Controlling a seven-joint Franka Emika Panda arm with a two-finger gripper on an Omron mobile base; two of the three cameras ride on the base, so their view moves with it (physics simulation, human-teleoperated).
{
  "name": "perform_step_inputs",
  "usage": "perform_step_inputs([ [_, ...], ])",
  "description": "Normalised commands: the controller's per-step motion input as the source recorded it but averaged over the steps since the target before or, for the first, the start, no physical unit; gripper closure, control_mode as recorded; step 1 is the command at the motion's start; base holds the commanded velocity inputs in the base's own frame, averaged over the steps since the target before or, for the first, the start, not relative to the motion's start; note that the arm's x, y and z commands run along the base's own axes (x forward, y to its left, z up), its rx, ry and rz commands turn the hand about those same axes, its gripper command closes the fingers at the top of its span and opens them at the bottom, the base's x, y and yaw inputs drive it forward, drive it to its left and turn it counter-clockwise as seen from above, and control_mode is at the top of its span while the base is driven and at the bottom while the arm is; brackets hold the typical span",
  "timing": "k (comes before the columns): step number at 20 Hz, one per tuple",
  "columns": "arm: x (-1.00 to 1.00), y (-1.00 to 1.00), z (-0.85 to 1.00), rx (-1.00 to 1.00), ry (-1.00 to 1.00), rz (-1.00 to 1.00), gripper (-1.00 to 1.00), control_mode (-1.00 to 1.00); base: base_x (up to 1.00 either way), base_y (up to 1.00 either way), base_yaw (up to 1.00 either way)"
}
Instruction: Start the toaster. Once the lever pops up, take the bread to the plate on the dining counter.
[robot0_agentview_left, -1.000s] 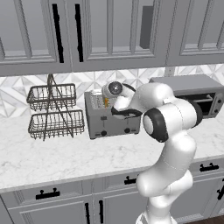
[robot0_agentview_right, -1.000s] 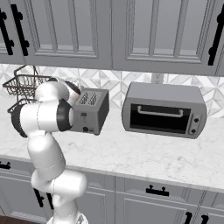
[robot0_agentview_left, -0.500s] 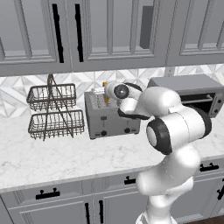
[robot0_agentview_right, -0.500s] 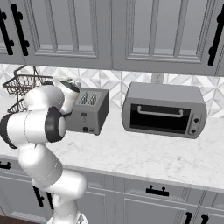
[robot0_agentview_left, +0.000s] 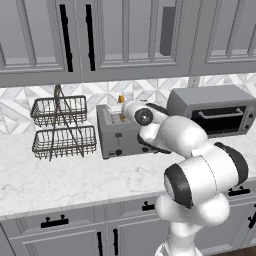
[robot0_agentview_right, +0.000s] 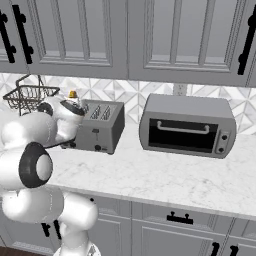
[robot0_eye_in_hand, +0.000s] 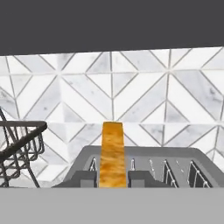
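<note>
The grey toaster (robot0_agentview_left: 120, 137) stands on the marble counter, between a wire rack and a toaster oven. My gripper (robot0_eye_in_hand: 113, 179) hovers over the toaster's (robot0_eye_in_hand: 175, 157) left slots and is shut on the bread (robot0_eye_in_hand: 113, 153), a golden slice seen edge-on, standing upright between the two dark fingertips (robot0_eye_in_hand: 83, 179). In the base views the bread (robot0_agentview_left: 120, 99) (robot0_agentview_right: 72, 94) peeks out as a small orange tip above the white hand, just over the toaster's (robot0_agentview_right: 100, 131) top. The slice's lower end is hidden. The plate and the dining counter are out of view.
A two-tier black wire rack (robot0_agentview_left: 62, 127) (robot0_agentview_right: 30, 97) (robot0_eye_in_hand: 19, 148) stands close to the left of the toaster. The wide toaster oven (robot0_agentview_left: 215, 112) (robot0_agentview_right: 187, 127) sits to its right. Grey cabinets hang above, and a tiled wall is right behind.
The arm's elbow has swung to the right and lower. The hand has stayed over the toaster with the bread between its fingers.
</note>
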Motion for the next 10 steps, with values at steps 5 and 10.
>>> perform_step_inputs([
  [5,-0.87,0.00,0.60,0.03,0.11,-0.02,1.00,-1.00,0.00,0.00,0.00],
  [10,-0.73,0.01,0.91,0.01,0.12,-0.03,1.00,-1.00,0.00,0.00,0.00],
])
